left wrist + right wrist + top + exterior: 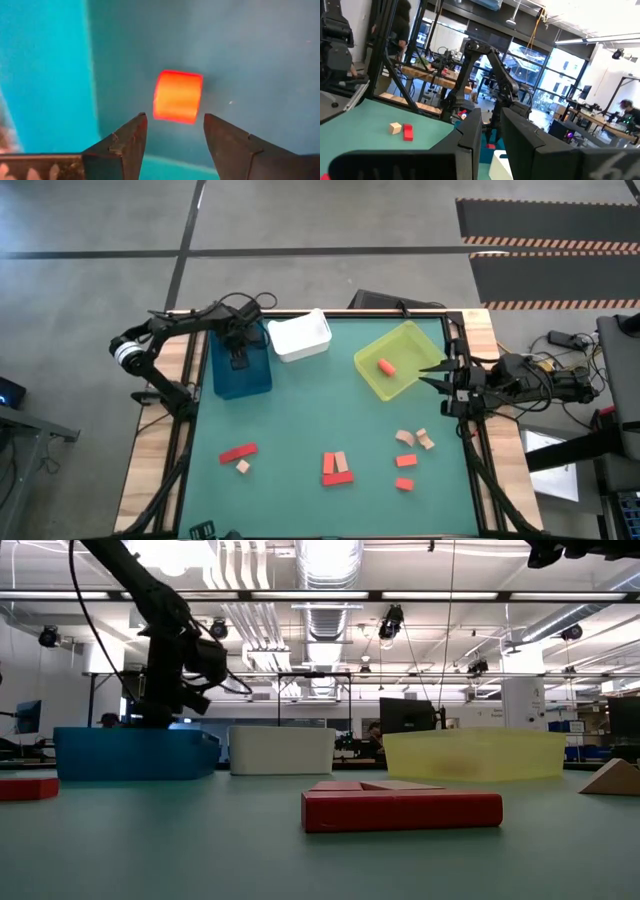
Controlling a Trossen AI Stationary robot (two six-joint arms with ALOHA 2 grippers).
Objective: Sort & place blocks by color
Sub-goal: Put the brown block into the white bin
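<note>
The left pincer [238, 360] is seen over the blue bin [255, 380] at the far left of the tabletop [300, 430]. In its wrist view the fingers [125, 142] are spread apart, and a red block [178, 96] is seen just beyond their tips, free of both, against the bin's blue inside.

The right pincer [440, 380] is held at the tabletop's right edge, beside the yellow-green bin [425, 345]; its fingers [470, 135] are drawn narrow, with nothing between them.

An orange block [386, 366] lies in the yellow-green bin. The white bin [300, 337] stands between the two others. The remaining blocks are scattered on the near half of the tabletop: a red bar [238, 452] with a tan cube [243, 467] at the left, a red and tan cluster [337, 468] in the middle, and tan and red pieces [410, 450] at the right.
</note>
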